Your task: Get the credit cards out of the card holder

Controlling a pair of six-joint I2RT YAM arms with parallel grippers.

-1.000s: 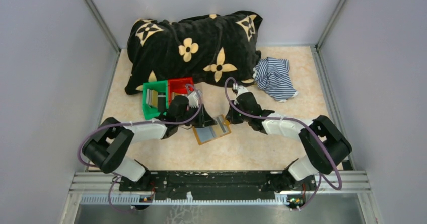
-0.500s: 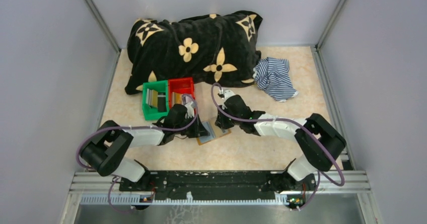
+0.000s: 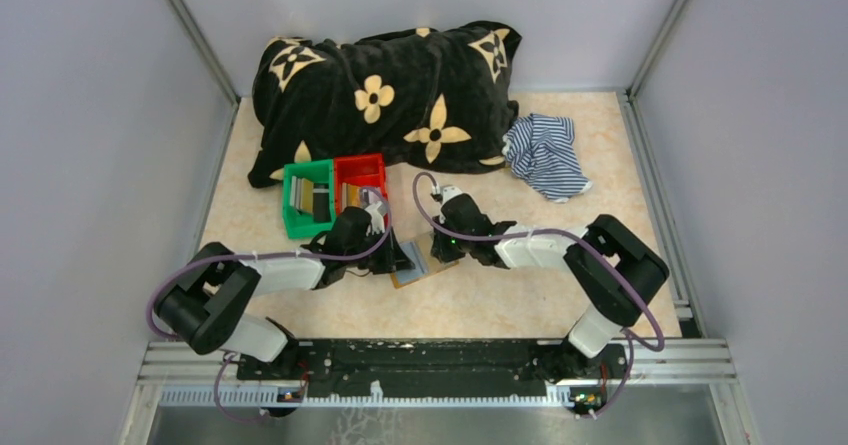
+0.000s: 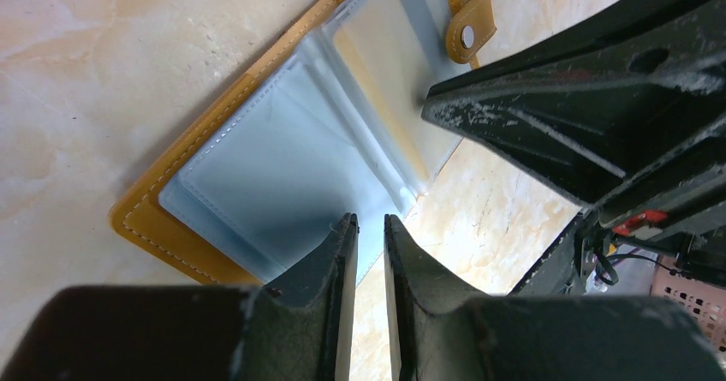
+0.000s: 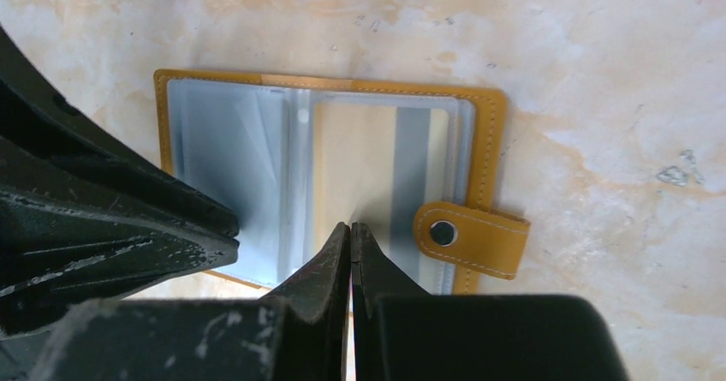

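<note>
On table (image 5: 599, 73): card holder (image 5: 257, 154) lying open;
left fingers (image 4: 351, 227): narrowly parted, grip unclear;
right fingers (image 5: 351, 231): pressed together over yellowish card (image 5: 351, 158)

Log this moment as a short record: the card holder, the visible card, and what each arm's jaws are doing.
card holder: lying open, inner pockets up
credit card: yellowish with grey stripe, inside the tab-side pocket
left gripper: jaws slightly apart at the holder's edge; grip unclear
right gripper: jaws shut, tips over the card's face
</note>
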